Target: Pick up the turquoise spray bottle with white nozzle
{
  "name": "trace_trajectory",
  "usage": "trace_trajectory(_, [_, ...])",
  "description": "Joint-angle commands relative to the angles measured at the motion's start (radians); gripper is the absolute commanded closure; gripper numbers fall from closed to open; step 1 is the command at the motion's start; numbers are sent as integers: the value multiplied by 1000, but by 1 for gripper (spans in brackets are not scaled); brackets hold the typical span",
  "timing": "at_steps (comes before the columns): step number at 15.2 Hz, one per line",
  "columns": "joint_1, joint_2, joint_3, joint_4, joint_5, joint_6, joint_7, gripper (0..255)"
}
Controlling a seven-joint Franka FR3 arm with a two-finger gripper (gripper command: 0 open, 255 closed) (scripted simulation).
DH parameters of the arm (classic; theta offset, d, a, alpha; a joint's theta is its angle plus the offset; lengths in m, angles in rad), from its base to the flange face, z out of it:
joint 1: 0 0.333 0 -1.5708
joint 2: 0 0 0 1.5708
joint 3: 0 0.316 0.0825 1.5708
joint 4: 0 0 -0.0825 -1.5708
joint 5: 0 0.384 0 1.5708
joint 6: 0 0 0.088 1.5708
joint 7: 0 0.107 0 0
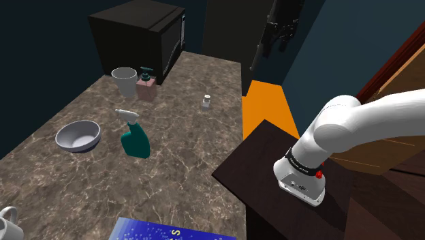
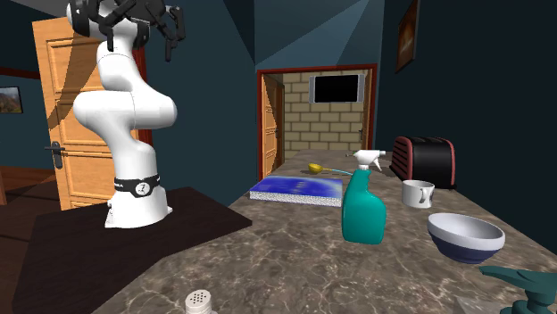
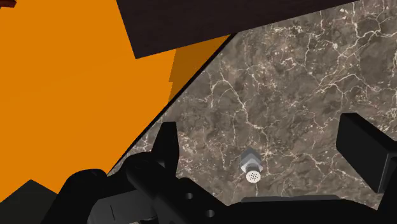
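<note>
The turquoise spray bottle (image 1: 135,140) stands upright on the brown marbled desk (image 1: 187,160), left of the middle of the shoulder view, with its white nozzle at the top pointing towards the frame's left. In the second exterior view the bottle (image 2: 363,210) sits right of centre, and nothing touches it.

Just beside it, further left in the shoulder view, lies a grey bowl (image 1: 77,135). In the second exterior view the bowl (image 2: 465,235) is at the lower right. Higher in the shoulder view, a pale cup (image 1: 124,80) and a pinkish soap pump (image 1: 146,86) stand next to each other in front of a black microwave (image 1: 139,34). A small shaker (image 1: 206,101) stands alone near the desk's right edge. A blue book (image 1: 174,232) lies at the bottom edge and a white mug (image 1: 7,221) at the lower left corner.

The pincer (image 1: 271,46) hangs at the top of the shoulder view, well apart from the bottle. In the wrist view the pincer (image 3: 264,149) is spread wide and pinches nothing. The shaker (image 3: 252,167) shows on the desk far beneath it, between the fingers (image 3: 167,147) without touching them.
</note>
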Motion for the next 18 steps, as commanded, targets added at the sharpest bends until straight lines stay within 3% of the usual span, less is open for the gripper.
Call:
trace_trajectory(1, [0,0,0,0,0,0,0,0])
trace_trajectory(9, [77,192,82,19,65,185,16,0])
trace_trajectory(18, [150,440,177,114,99,357,31,0])
